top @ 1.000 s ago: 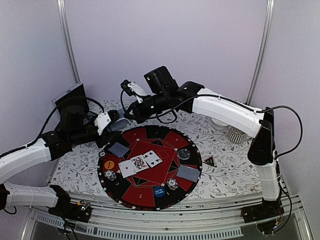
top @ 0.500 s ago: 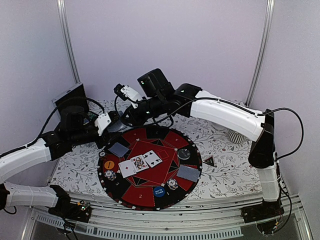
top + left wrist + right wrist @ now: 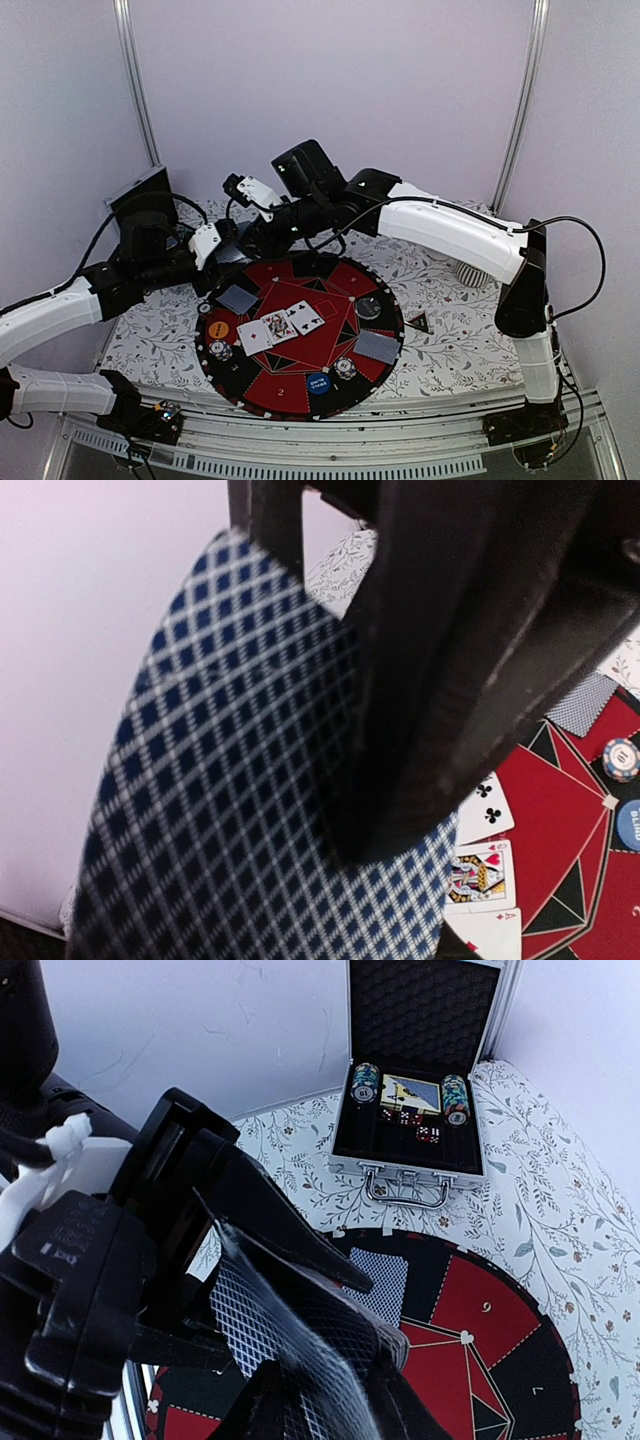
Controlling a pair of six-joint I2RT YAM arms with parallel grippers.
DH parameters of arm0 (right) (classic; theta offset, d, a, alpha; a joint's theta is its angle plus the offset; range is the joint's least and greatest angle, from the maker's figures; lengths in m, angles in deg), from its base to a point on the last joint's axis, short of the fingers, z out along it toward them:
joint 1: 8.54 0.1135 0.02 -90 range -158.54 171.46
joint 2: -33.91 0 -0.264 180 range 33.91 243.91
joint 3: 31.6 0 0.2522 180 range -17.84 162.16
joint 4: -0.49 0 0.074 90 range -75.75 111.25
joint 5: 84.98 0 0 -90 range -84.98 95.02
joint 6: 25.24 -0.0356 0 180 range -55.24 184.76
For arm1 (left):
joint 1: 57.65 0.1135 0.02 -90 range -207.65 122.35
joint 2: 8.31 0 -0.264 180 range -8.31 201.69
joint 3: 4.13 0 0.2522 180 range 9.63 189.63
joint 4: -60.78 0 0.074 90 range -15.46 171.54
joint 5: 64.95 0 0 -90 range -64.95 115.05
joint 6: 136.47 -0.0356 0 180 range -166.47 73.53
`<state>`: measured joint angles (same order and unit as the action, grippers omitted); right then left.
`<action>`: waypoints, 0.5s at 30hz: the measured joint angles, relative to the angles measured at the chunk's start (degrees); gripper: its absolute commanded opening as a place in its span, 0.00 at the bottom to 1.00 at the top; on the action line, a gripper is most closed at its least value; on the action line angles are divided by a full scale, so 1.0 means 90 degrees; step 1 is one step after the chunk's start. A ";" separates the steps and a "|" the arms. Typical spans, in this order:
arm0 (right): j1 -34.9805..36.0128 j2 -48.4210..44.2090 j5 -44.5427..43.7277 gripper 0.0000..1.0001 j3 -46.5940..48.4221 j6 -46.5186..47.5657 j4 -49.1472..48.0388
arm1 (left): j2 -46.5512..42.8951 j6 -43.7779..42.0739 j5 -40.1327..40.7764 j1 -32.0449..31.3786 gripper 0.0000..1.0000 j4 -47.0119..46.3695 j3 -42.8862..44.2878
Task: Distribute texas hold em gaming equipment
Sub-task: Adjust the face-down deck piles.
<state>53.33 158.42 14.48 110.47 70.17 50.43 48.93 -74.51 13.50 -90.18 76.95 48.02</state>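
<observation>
My left gripper (image 3: 222, 253) is shut on a deck of blue-checked playing cards (image 3: 230, 780) and holds it above the mat's far left edge. Its dark finger (image 3: 440, 680) lies across the top card. My right gripper (image 3: 248, 238) has reached across to that deck (image 3: 245, 1310). Its jaws (image 3: 330, 1385) are part open at the edge of the top card (image 3: 300, 1350), which bends up, blurred. On the round red-black mat (image 3: 285, 388) lie three face-up cards (image 3: 280, 325), two face-down cards (image 3: 237, 298) (image 3: 376, 346), chips (image 3: 220, 350), an orange button (image 3: 217, 328) and a blue button (image 3: 318, 381).
An open metal case (image 3: 415, 1110) with chip stacks, cards and dice stands at the far left corner, behind my left arm. A black-red triangle marker (image 3: 418, 322) lies right of the mat. A ribbed grey cup (image 3: 475, 270) stands at the back right.
My right arm has shifted slightly left, its gripper still at the deck. The left arm has held still.
</observation>
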 measured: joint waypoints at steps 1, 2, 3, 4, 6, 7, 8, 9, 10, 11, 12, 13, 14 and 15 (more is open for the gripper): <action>0.0000 0.0000 -0.0007 0.38 0.0000 0.0000 0.0000 | 0.0000 0.0017 -0.0002 0.0000 0.43 0.0000 0.0000; 0.0000 0.0000 -0.0022 0.43 0.0000 -0.0002 -0.0002 | 0.0000 0.0036 -0.0002 0.0000 0.43 -0.0002 0.0000; 0.0002 0.0000 -0.0046 0.47 0.0000 -0.0017 -0.0010 | 0.0000 0.0051 -0.0007 0.0000 0.43 -0.0002 0.0000; 0.0002 0.0000 -0.0068 0.53 0.0000 -0.0029 -0.0012 | 0.0000 0.0078 -0.0005 0.0002 0.43 -0.0002 0.0000; 0.0012 0.0000 -0.0197 0.61 0.0000 -0.0039 -0.0027 | 0.0000 0.0102 -0.0044 0.0002 0.43 -0.0005 0.0000; 0.0015 0.0000 -0.0262 0.63 0.0000 -0.0034 -0.0032 | 0.0000 0.0121 -0.0102 -0.0002 0.43 -0.0005 0.0000; 0.0015 0.0000 -0.0325 0.63 0.0000 -0.0061 -0.0041 | 0.0000 0.0129 -0.0141 -0.0005 0.43 -0.0007 0.0000; 0.0012 0.0000 -0.0374 0.61 0.0000 -0.0053 -0.0058 | 0.0000 0.0141 -0.0170 -0.0005 0.43 -0.0005 0.0000; 0.0012 0.0000 -0.0403 0.54 0.0000 -0.0044 -0.0075 | 0.0000 0.0151 -0.0204 -0.0005 0.42 -0.0005 0.0002; 0.0012 0.0000 -0.0425 0.47 0.0000 -0.0039 -0.0078 | 0.0000 0.0165 -0.0233 -0.0005 0.43 -0.0005 0.0002; 0.0012 0.0000 -0.0447 0.41 0.0000 -0.0041 -0.0087 | 0.0000 0.0182 -0.0262 -0.0005 0.43 -0.0005 0.0002; 0.0012 0.0000 -0.0464 0.36 0.0000 -0.0046 -0.0104 | 0.0000 0.0192 -0.0294 -0.0005 0.42 -0.0005 0.0002; 0.0012 0.0000 -0.0478 0.30 0.0000 -0.0053 -0.0129 | 0.0000 0.0202 -0.0328 -0.0005 0.43 -0.0005 0.0002; 0.0012 0.0000 -0.0493 0.26 0.0000 -0.0061 -0.0153 | 0.0000 0.0216 -0.0357 -0.0005 0.42 -0.0005 0.0002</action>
<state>53.44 158.42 10.04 110.47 69.63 49.06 48.93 -72.56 10.28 -90.23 76.91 48.05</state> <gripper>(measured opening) 0.380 0.425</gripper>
